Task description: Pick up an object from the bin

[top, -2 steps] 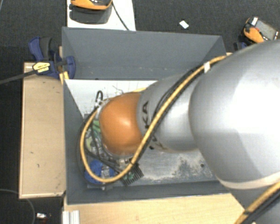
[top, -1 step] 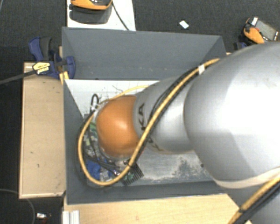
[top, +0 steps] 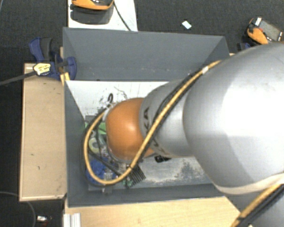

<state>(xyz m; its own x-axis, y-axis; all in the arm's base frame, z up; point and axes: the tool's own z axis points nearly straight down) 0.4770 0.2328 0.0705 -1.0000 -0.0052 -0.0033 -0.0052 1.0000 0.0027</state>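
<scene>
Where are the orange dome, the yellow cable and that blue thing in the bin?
orange cover (top: pixel 124 129), camera view, middle of its dome
yellow cable (top: pixel 86 148), camera view, left bend of its loop
blue thing (top: pixel 97 168), camera view, its part inside the cable loop

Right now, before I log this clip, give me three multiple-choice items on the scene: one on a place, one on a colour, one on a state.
1. The orange wrist cover is over which part of the bin?
A. its left half
B. its far right corner
C. outside it
2. The small thing in the bin's lower left corner, under the yellow cable loop, is:
A. red
B. blue
C. white
3. The arm is:
A. parked outside the bin
B. down inside the bin
C. resting on the left board

Answers:
1 A, the cover sits left of the floor's middle.
2 B, a blue thing peeks out there.
3 B, its wrist hangs between the bin's walls.
</scene>
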